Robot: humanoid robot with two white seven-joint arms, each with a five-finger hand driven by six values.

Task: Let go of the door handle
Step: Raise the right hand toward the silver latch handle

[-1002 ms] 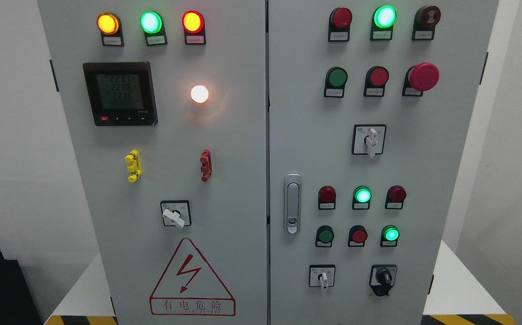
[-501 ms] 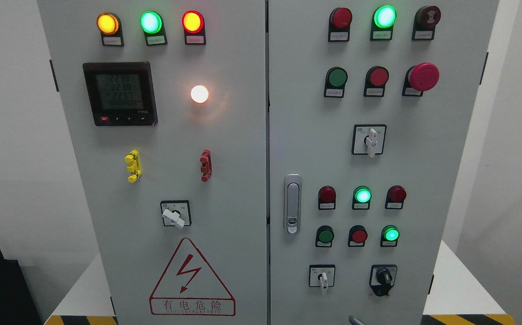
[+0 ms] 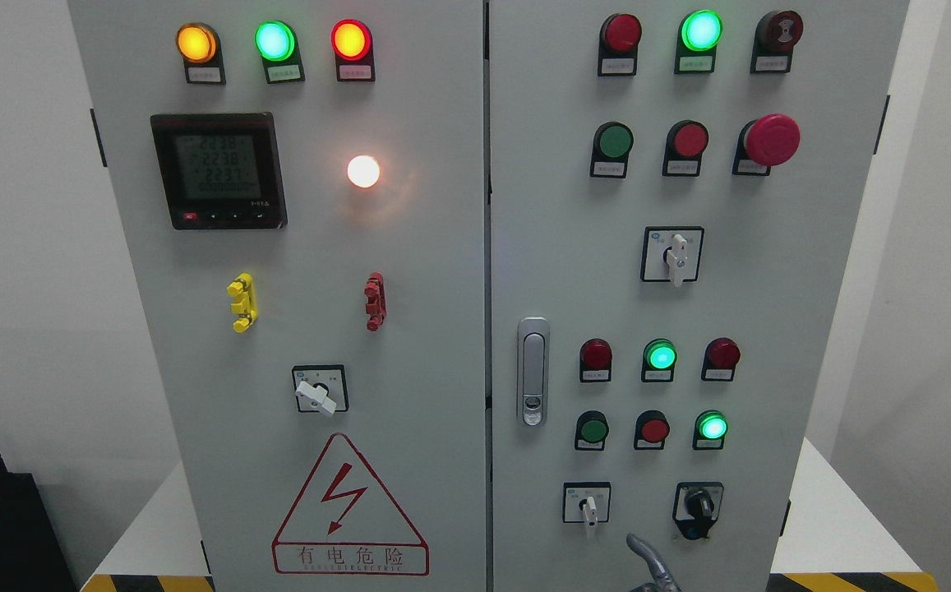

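Note:
The silver door handle (image 3: pixel 533 372) lies flush and upright near the left edge of the cabinet's right door (image 3: pixel 771 329). Both grey doors are shut, and nothing touches the handle. A small grey part of my right hand (image 3: pixel 648 563) pokes up from the bottom edge, in front of the right door. It is below and to the right of the handle, well apart from it, between the white selector switch (image 3: pixel 588 506) and the black knob (image 3: pixel 698 506). The rest of that hand is out of frame. My left hand does not show.
The doors carry lit indicator lamps, push buttons, a red mushroom stop button (image 3: pixel 771 140), a digital meter (image 3: pixel 219 170) and rotary switches. A red lightning warning sign (image 3: pixel 349 510) is low on the left door. The cabinet stands on a white base with yellow-black edging (image 3: pixel 845 580).
The tip of my right hand has risen into view at the bottom edge, from a small sliver a second ago to a clear grey tip now. The handle and doors are unchanged.

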